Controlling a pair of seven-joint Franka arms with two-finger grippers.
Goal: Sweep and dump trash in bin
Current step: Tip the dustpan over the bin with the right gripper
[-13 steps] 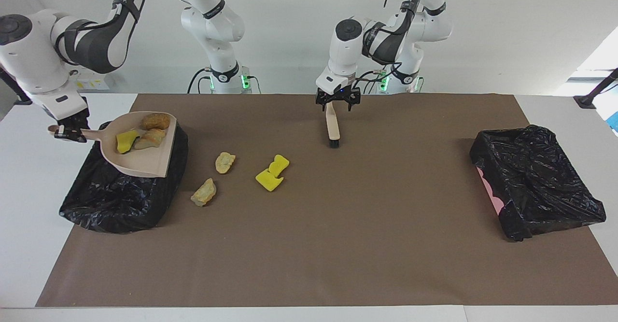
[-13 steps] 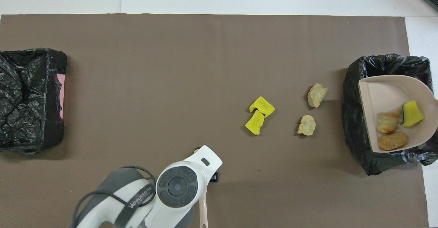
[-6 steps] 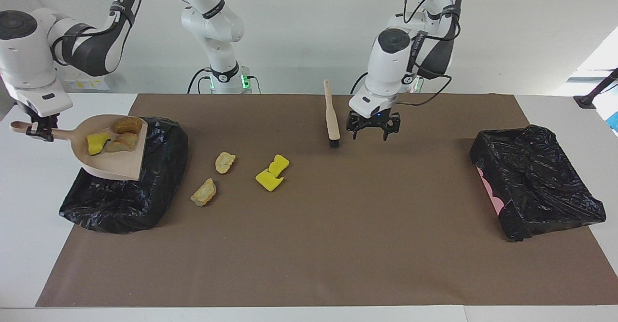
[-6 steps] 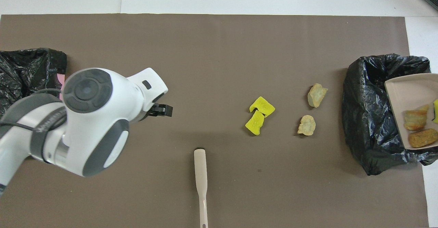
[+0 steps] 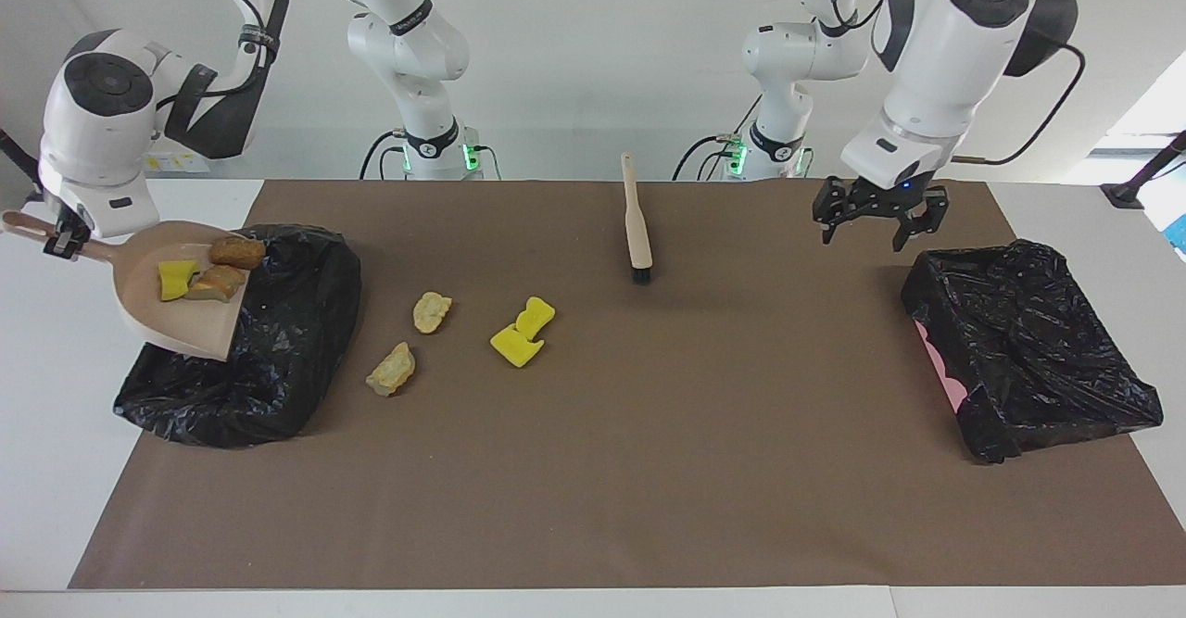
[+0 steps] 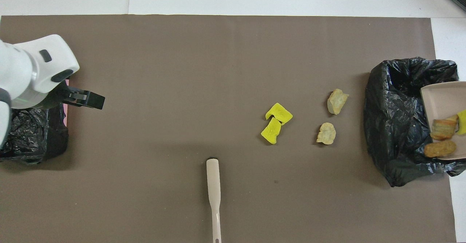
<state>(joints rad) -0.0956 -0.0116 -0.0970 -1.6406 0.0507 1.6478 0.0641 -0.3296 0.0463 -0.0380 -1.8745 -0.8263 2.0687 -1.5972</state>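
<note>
At the facing view's left edge we see the right gripper (image 5: 63, 233) clamped on the smooth beige dustpan (image 5: 181, 308), tilted over the crinkly black-lined bin (image 5: 278, 359) with three crusty and spongy scraps (image 5: 199, 271). Four more scraps (image 5: 463, 331) lie on the brown mat (image 5: 593, 470) at centre-left. The left gripper (image 5: 878, 220), fingers apart, hangs at upper right.

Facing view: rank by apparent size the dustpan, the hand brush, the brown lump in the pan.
1. dustpan, raised in the right pincer
2. hand brush, on the mat
3. brown lump
The pan's height inflates it slightly; order holds.

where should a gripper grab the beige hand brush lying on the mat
Grip the beige hand brush on its slim handle, toward the end nearer the robots, coming straight down with fingers across the handle's width. It lies flat, dark bristle head pointing away from the robots, and nothing touches it. The open left gripper is free.
</note>
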